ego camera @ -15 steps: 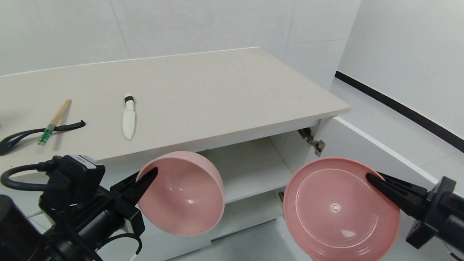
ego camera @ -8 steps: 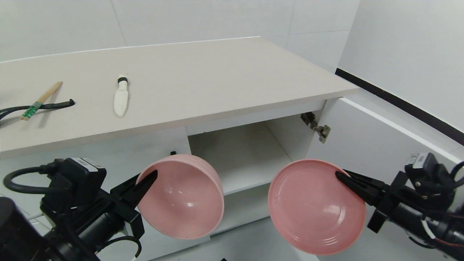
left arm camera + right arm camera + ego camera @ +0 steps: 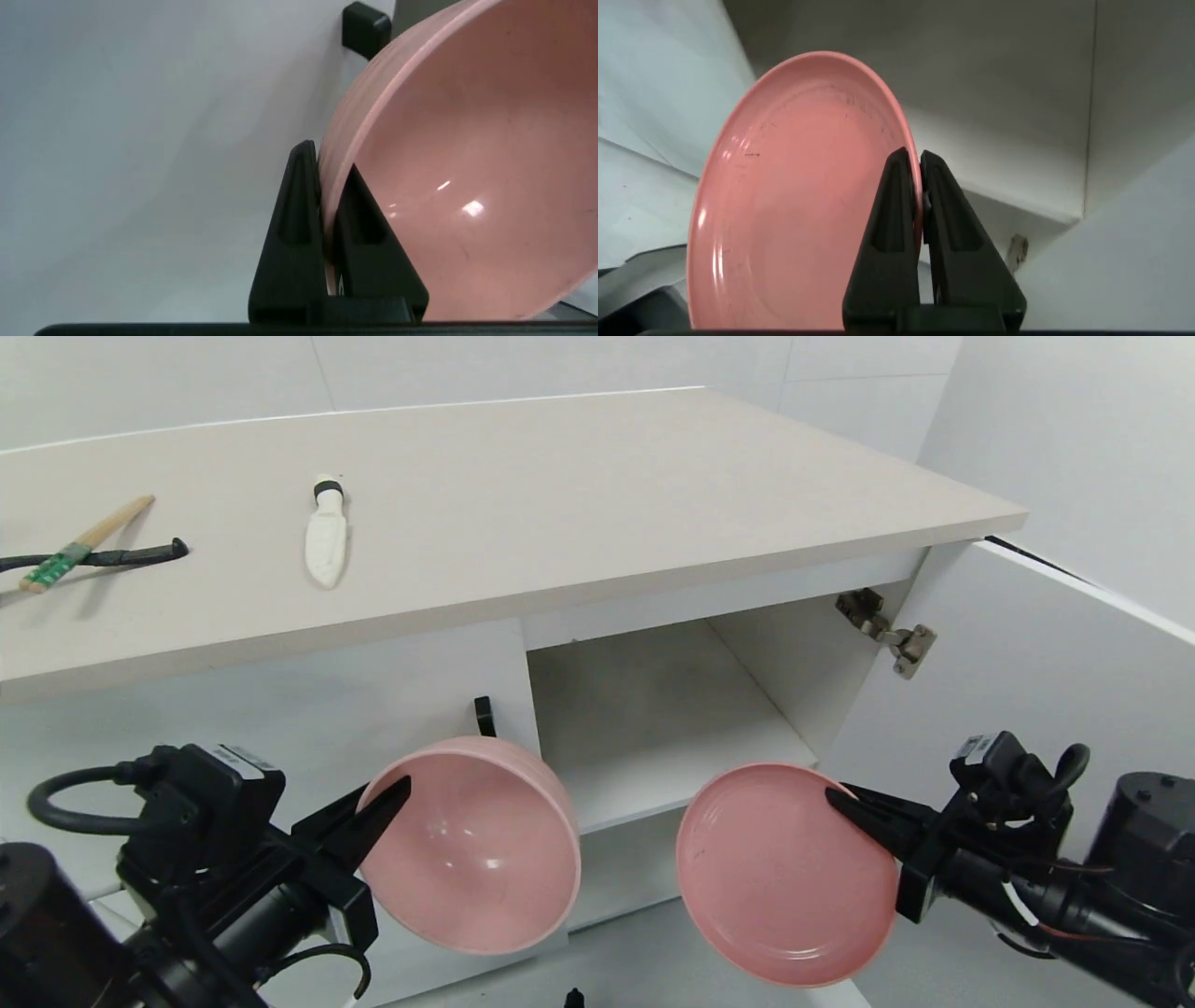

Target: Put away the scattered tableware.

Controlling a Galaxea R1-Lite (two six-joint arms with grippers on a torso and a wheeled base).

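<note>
At the far left of the desk (image 3: 579, 495) we noted a pair of chopsticks (image 3: 86, 534) crossed over a black utensil handle (image 3: 107, 557), with a white knife (image 3: 326, 532) lying apart to their right, its long axis running away from the robot. Below the desk edge, the left hand (image 3: 397, 791) was clamped on the rim of a pink bowl (image 3: 485, 863), held on edge before the closed cabinet door (image 3: 280, 709). The open compartment's shelf (image 3: 653, 747) lay beyond. The right hand (image 3: 834, 797) was clamped on the rim of a pink plate (image 3: 775, 882), also on edge. We judged the plate to be nearer the opening, the bowl left of it.
</note>
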